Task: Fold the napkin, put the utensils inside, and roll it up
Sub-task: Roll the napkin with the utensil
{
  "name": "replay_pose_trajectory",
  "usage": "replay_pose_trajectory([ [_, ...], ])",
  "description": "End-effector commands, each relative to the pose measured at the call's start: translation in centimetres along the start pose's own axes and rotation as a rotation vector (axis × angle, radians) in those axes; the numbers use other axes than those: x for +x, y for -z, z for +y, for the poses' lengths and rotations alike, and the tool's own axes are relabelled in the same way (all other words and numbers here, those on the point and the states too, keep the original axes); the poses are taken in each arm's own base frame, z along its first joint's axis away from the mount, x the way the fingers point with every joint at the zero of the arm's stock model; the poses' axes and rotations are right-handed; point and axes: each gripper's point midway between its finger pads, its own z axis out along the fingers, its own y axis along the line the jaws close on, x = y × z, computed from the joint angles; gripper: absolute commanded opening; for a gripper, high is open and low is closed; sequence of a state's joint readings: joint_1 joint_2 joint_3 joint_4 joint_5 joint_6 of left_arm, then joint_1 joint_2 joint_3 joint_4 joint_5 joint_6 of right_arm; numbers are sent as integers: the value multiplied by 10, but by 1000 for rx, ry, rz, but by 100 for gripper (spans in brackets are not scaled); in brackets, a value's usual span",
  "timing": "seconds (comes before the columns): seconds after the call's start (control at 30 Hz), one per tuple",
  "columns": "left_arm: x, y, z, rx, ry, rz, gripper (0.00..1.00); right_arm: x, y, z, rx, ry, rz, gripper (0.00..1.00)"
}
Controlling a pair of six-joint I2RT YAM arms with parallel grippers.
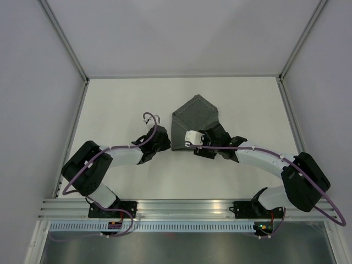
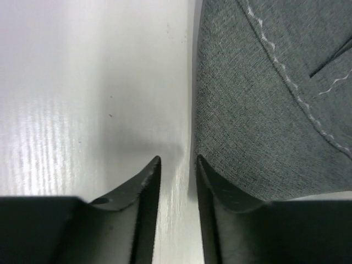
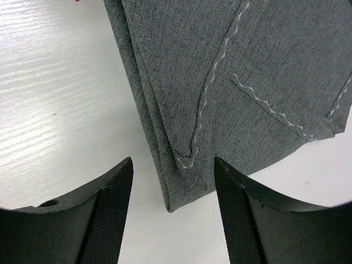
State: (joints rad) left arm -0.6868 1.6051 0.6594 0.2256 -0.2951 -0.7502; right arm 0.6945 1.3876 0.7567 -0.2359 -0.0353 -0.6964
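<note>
The napkin (image 1: pixel 195 118) is a dark grey cloth folded into a pointed shape with several layers, lying flat mid-table. In the left wrist view my left gripper (image 2: pixel 177 159) sits low on the table beside the napkin (image 2: pixel 264 110), its left edge running along the right finger. The jaws stand a narrow gap apart, and only bare table shows between them. My right gripper (image 3: pixel 173 159) is open wide, and the napkin's (image 3: pixel 247 66) near layered corner points in between its fingers, untouched. In the top view the left (image 1: pixel 165 144) gripper is at the napkin's near left corner, and the right gripper is further right, over the near edge. The utensils are out of view.
The white table (image 1: pixel 126 104) is bounded by grey walls at the left, right and back. A purple cable loop (image 1: pixel 149 117) rises off the left wrist. The arm bases stand on a metal rail (image 1: pixel 181 208) at the near edge.
</note>
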Motion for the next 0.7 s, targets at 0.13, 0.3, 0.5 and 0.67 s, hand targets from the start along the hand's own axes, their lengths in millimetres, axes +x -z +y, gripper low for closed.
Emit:
replay_pose_trajectory([
  [0.13, -57, 31, -3, -10, -39, -136, 45, -15, -17, -7, -7, 81, -65, 66],
  [0.3, -94, 53, -14, 30, -56, -204, 49, -17, -22, -2, -27, 88, -81, 67],
  [0.5, -121, 73, -21, 57, -88, -258, 51, -11, -31, 2, -42, 105, -73, 68],
  [0.67, -135, 85, -25, 80, -101, -287, 52, -9, -34, 5, -47, 104, -74, 68],
])
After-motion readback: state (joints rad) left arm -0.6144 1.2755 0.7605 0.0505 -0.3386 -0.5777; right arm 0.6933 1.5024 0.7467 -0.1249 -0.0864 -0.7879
